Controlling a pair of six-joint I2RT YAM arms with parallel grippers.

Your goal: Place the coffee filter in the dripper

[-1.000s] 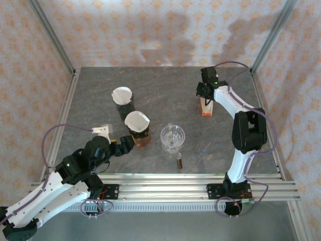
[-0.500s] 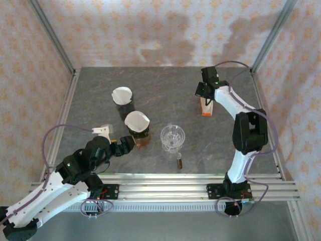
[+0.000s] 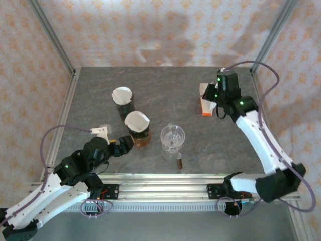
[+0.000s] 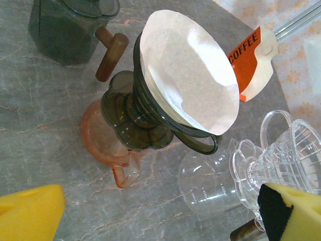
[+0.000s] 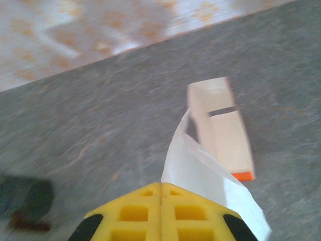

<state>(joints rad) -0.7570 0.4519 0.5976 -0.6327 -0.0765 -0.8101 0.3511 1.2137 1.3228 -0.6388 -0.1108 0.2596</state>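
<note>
The right gripper (image 5: 160, 195) is clenching its yellow pads (image 5: 135, 213) flat together on the coffee filter (image 5: 200, 170). The white sheet is standing up out of the seam between them and curling off to the right, where the frame edge is cutting it. How deep the paper is sitting in the pinch is hidden. Just beyond, a filter packet (image 5: 220, 128) is lying flat on the table (image 5: 100, 125), orange end nearest, and the sheet is covering its near left corner. This wrist view is looking blurred, and a dark shape (image 5: 25, 201) in its lower left corner is too smeared to name. From above, this gripper is hanging over the far right of the table, well apart from the clear dripper (image 3: 172, 135) standing near the front centre.

The left gripper (image 4: 160, 216) is hovering released, its pads spread to the bottom corners of its wrist view, both being cropped by the frame. Beyond them a dark dripper (image 4: 145, 120) is carrying a second filter (image 4: 188, 80) and sitting on an orange server (image 4: 103, 133). The pad at the lower right of that view is hiding part of the clear dripper. The second filter is masking part of the packet, leaving the word COFFEE showing. A small brown item (image 3: 179, 161) in front of the clear dripper is too small to identify.
</note>
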